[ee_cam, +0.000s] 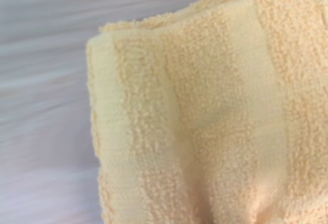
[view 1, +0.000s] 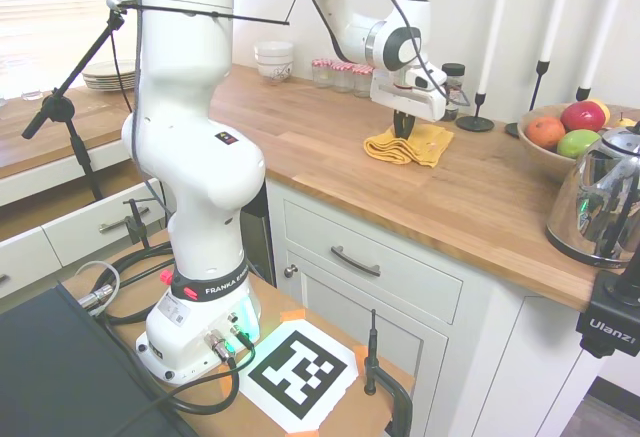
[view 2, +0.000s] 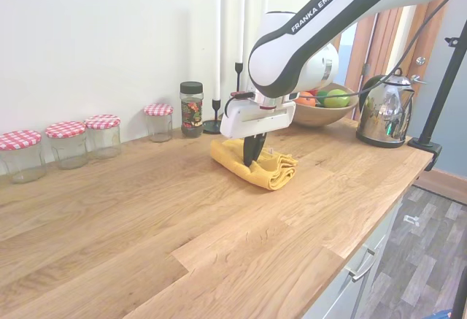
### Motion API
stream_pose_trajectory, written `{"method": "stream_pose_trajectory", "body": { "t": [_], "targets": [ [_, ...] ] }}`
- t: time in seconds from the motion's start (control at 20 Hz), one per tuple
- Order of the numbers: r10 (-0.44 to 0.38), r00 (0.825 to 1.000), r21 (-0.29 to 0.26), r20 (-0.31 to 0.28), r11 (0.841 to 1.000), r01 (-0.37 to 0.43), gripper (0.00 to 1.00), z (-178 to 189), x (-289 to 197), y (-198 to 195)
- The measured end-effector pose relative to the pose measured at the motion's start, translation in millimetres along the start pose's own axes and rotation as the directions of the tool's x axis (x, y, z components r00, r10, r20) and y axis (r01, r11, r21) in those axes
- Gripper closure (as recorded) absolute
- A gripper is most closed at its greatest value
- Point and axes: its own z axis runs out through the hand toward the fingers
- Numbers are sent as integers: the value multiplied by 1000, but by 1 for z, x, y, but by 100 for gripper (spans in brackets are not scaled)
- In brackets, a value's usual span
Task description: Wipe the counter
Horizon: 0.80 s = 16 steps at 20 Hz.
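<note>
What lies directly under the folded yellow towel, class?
The yellow towel rests on the wooden counter, with the hand pressed into its top. The wood beneath the towel is covered, so its condition cannot be seen.

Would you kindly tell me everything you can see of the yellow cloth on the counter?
The yellow cloth is a terry towel with plainer woven bands, loosely folded into a rumpled bundle. It lies on the counter, in front of the candlesticks and fruit bowl. The gripper comes down from above, fingers close together and pressed into its folds.

The first exterior view looks down from behind the arm's base along the counter [view 1: 330,147]. The second faces back, low over its surface. Both share the yellow cloth [view 2: 255,167], which fills the close wrist view.
</note>
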Motion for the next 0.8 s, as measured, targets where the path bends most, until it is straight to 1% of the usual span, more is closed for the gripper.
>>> {"method": "stream_pose_trajectory", "body": {
  "t": [0.25, 0.55, 0.6, 0.8],
  "targets": [
    [52, 999, 0, -1, 999, -52, 100, -2, 55, 39],
    [89, 996, 1, -7, 996, -89, 100, -4, 81, 70],
    [95, 995, 1, -8, 995, -95, 0, -4, 83, 72],
    [103, 995, -1, -7, 995, -103, 0, -5, 85, 76]
  ]
}}
